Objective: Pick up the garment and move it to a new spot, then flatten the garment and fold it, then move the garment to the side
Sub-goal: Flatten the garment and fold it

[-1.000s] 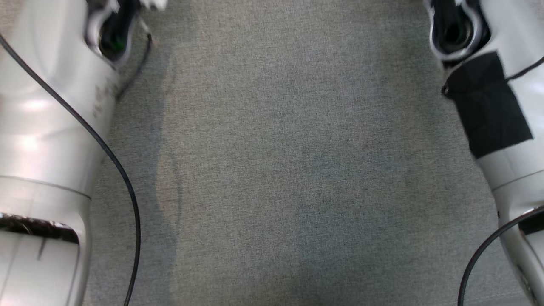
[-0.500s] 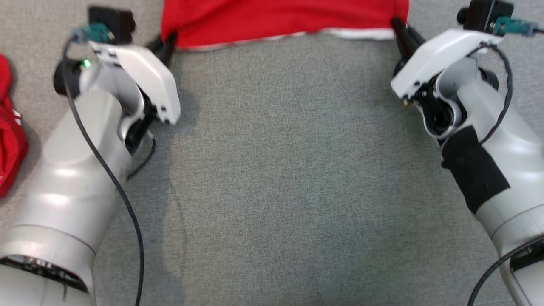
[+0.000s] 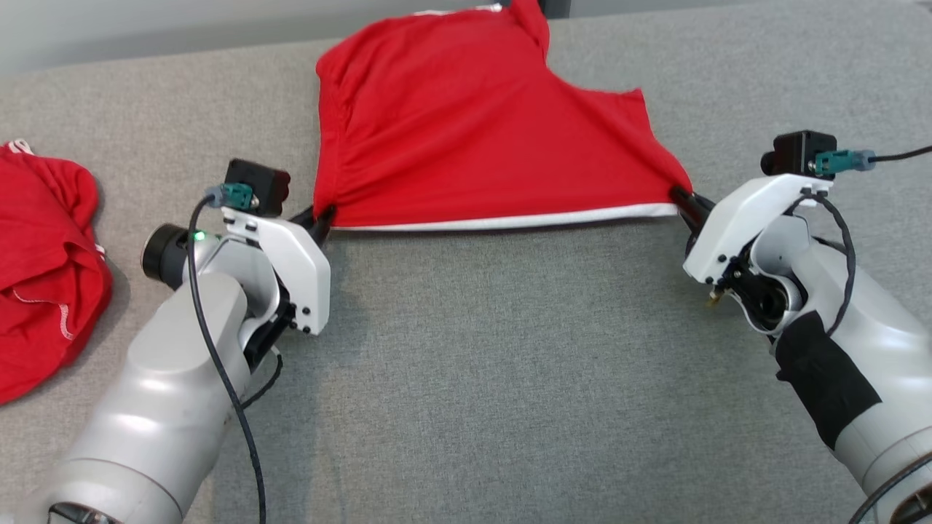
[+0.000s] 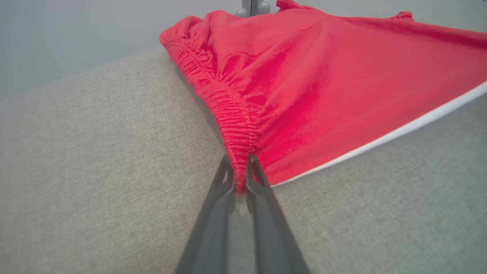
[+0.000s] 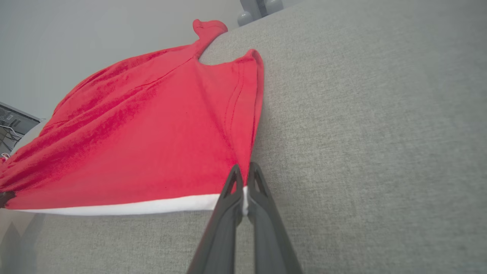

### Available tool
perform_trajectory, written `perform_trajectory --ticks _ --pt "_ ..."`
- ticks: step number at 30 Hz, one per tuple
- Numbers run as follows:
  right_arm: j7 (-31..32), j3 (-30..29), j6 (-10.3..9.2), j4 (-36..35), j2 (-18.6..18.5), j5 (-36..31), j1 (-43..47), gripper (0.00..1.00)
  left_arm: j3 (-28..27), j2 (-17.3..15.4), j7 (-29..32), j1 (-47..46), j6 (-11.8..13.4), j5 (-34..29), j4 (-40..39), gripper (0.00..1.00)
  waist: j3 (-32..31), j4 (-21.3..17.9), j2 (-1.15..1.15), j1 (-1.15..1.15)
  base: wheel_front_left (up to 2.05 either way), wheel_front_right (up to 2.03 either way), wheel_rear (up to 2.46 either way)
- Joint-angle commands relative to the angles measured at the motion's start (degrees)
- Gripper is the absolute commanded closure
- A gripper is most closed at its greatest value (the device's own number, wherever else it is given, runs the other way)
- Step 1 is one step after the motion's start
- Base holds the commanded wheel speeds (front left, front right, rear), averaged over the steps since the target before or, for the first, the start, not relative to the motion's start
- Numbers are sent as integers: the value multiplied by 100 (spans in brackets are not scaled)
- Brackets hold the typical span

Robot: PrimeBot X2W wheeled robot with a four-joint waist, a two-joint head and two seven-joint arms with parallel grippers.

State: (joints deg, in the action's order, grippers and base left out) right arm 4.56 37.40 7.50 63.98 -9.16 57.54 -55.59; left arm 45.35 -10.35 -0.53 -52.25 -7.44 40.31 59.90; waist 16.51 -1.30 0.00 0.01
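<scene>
In the head view, the red cloth garment (image 3: 473, 145) with a white hem band (image 3: 510, 218) lay spread across the upper middle of the frame on the grey fabric-covered worktop (image 3: 510, 364). Its lower edge was stretched straight between the two tools. The left tool (image 3: 324, 216), at centre left, was closed on the lower left corner. The right tool (image 3: 681, 196), at centre right, was closed on the lower right corner. A second red garment (image 3: 44, 255) sat crumpled at the left edge, well apart from both.

In the left wrist view, the left tool (image 4: 239, 167) rose from the bottom middle, its fingers pinched nearly together on the gathered elastic edge (image 4: 228, 114). The garment (image 4: 304, 95) fanned away to the upper right.

In the right wrist view, the right tool (image 5: 243, 173) was fully clamped on the end of the white hem band (image 5: 133, 207), and the garment (image 5: 152, 133) spread from it to the left and upper left.
</scene>
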Motion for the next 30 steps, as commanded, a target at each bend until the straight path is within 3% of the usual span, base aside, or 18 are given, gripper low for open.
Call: perform_trajectory --ticks 1,18,30 --pt "70 -14 -2 -4 -85 119 151 100 47 -59 -29 120 -2 60 18 100 -187 -4 0 -1 0 0 0" --pt "913 611 -3 -740 -643 658 1236 100 586 -214 39 1390 -1 684 -407 100 -1225 38 0 -1 0 0 0" --pt "1747 877 -2 -1552 -1272 1270 2011 100 859 -554 209 2309 1 1042 -1383 100 -1699 142 0 -1 0 0 0"
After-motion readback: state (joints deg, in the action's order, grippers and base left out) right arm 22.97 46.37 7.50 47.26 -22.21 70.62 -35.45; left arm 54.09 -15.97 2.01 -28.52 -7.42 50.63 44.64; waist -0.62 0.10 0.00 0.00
